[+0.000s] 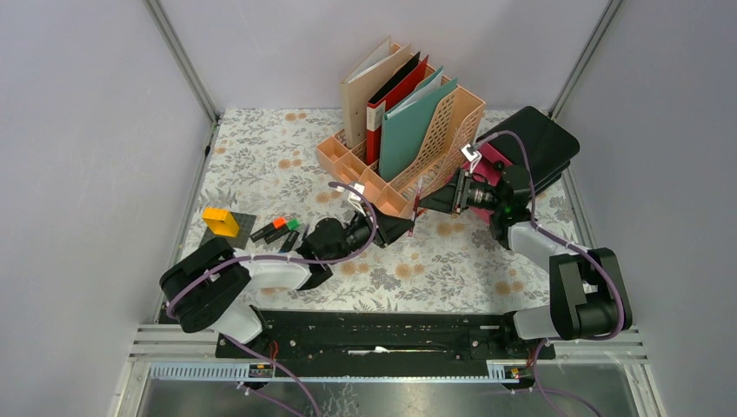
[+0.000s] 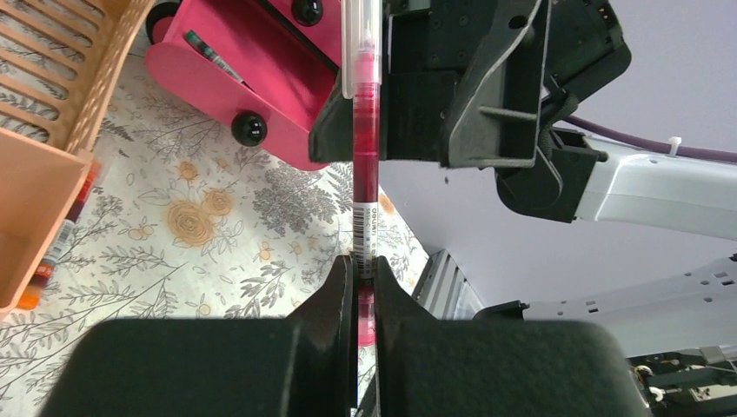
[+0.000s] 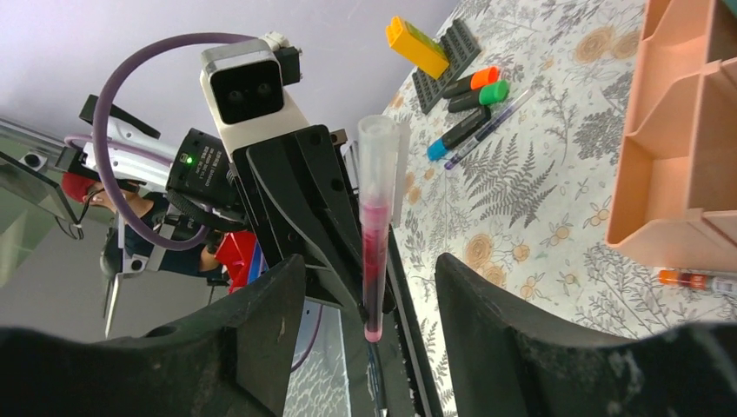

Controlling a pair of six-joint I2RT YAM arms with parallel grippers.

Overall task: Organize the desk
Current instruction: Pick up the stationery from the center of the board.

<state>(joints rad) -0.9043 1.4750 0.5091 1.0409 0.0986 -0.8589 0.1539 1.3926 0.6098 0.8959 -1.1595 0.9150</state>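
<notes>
Pinching red pen [image 2: 365, 148], left claw [image 2: 365, 276], right claw [image 3: 369, 269] spread, desk [image 2: 200, 226] whitish, grey leaves, orange flowers

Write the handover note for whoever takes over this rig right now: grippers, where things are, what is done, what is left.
Left gripper: shut on a red pen.
Right gripper: open, fingers either side of that pen, not closed on it.
Desk: folders stand in the peach file rack; markers and a yellow block lie loose at the left; a second pen lies by the rack's base.
Done: folders filed.
Left: probably finish passing the pen across, then stow the pens, markers and block.
</notes>
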